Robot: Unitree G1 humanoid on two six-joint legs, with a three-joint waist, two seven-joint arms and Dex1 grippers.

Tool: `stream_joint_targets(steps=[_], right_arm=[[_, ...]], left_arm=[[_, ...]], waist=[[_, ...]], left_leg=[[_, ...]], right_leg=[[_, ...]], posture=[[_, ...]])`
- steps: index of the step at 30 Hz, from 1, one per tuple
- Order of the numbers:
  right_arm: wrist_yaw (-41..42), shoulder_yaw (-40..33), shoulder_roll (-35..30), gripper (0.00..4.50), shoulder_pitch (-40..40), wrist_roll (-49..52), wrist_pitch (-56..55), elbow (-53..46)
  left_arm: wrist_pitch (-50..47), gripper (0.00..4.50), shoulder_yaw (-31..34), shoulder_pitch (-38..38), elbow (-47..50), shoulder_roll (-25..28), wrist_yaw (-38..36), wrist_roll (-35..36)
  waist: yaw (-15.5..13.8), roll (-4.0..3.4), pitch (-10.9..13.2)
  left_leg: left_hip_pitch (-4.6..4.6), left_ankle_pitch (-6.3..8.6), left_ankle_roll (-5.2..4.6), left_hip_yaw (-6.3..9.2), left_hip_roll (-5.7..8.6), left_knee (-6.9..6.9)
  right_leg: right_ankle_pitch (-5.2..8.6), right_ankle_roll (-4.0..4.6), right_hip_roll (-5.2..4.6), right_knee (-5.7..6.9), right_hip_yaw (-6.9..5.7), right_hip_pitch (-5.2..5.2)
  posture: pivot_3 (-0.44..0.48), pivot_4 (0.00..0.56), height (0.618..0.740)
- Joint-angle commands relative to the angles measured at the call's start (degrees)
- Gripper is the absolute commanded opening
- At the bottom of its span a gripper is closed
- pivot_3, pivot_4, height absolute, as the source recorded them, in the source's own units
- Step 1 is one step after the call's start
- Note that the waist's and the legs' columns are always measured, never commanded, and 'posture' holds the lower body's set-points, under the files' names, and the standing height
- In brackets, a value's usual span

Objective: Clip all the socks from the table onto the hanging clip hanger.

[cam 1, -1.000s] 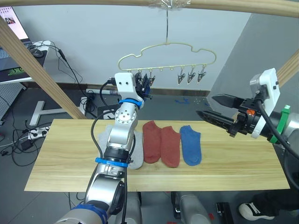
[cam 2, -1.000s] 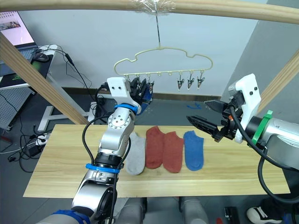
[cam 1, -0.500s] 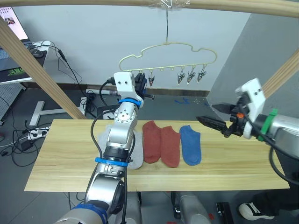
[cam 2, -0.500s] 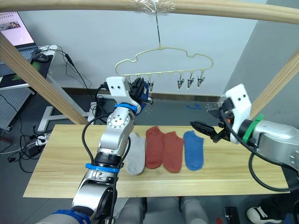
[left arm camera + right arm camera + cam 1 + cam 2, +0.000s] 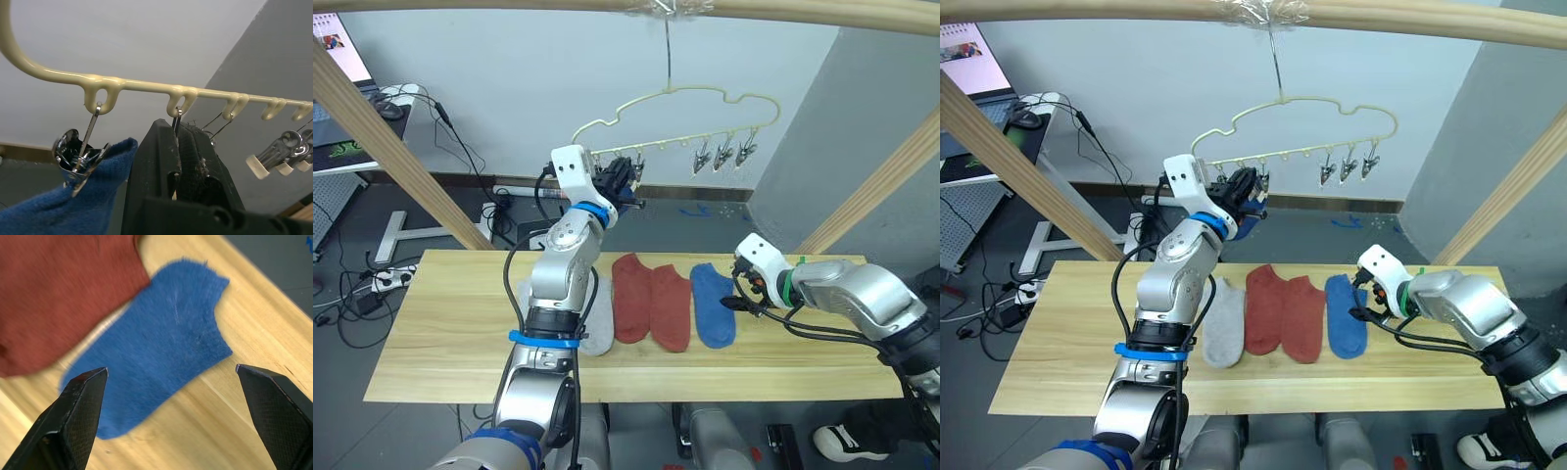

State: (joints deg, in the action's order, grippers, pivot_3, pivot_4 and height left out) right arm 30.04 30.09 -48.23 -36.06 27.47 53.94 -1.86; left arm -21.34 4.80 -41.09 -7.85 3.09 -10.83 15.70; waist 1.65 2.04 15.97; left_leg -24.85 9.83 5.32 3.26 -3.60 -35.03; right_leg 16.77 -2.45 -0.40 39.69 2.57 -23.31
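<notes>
Desk (image 5: 431,343) — pale wood planks, carrying five socks side by side near its centre, laid flat for picking.

Clip hanger (image 5: 705,94) — pale yellow cloud outline, hooked at 12 o'clock above the desk and tilted, likely pulled by the left arm.

Rust-red socks (image 5: 651,299) — a pair, touching.

Grey socks (image 5: 599,323) — at 9 o'clock of the red pair, partly behind the left arm.

Blue sock, flat (image 5: 161,357) — at 3 o'clock of the red pair, apparently next to be lifted.

Blue sock, hung (image 5: 58,205) — held in an end clip.

Right tool (image 5: 171,416) — fingers wide apart over the flat blue sock.

Left tool (image 5: 183,161) — fingers together on a metal clip (image 5: 176,122), probably to press it open.
</notes>
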Motion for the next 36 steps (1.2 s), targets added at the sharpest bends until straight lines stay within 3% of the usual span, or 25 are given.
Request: stream_joint_targets(steps=[1,13,30,33,36], right_arm=[[4.50,2.33,2.27,4.39,-1.83,-7.10,-4.29,4.23],[11.27,1.84,13.31,4.39,-6.72,-20.99,-12.85,20.64],[16.31,3.65,15.71,4.39,-4.45,-33.71,-16.19,24.29],[16.91,3.15,16.01,3.83,-3.44,-34.51,-16.27,23.82],[17.77,2.62,16.20,2.82,-2.82,-34.99,-15.90,23.22]], left_arm=[[-2.60,0.00,0.65,-1.19,3.69,-0.11,-0.41,2.26],[-5.00,0.00,0.48,-1.09,5.57,0.68,0.10,2.48],[-6.24,0.00,0.26,-0.97,6.87,0.91,0.81,2.27],[-6.52,0.00,0.41,-1.09,7.10,1.08,0.86,2.39],[-6.91,0.00,0.48,-1.02,7.48,1.19,0.84,2.50]], waist=[[-0.01,0.00,0.01],[-0.19,-0.02,0.06],[-0.51,-0.03,0.13],[-0.51,-0.03,0.13],[-0.52,-0.03,0.13]], left_leg=[[0.00,0.00,0.00,0.00,0.00,0.00],[0.00,0.00,0.00,0.01,0.00,0.07],[0.01,0.00,0.00,0.01,0.00,0.12],[0.04,0.00,0.00,0.02,0.00,0.11],[0.05,0.00,0.01,0.02,0.00,0.10]], right_leg=[[0.00,0.00,0.00,-0.01,0.00,0.00],[-0.01,0.01,0.00,-0.05,-0.01,0.01],[-0.01,0.01,-0.01,-0.13,-0.01,0.03],[-0.01,0.00,-0.01,-0.14,-0.01,0.09],[-0.03,-0.03,-0.01,-0.14,-0.01,0.10]], posture=[[0.034,0.269,0.740],[0.065,0.279,0.740],[0.081,0.291,0.740],[0.085,0.289,0.740],[0.085,0.289,0.740]])
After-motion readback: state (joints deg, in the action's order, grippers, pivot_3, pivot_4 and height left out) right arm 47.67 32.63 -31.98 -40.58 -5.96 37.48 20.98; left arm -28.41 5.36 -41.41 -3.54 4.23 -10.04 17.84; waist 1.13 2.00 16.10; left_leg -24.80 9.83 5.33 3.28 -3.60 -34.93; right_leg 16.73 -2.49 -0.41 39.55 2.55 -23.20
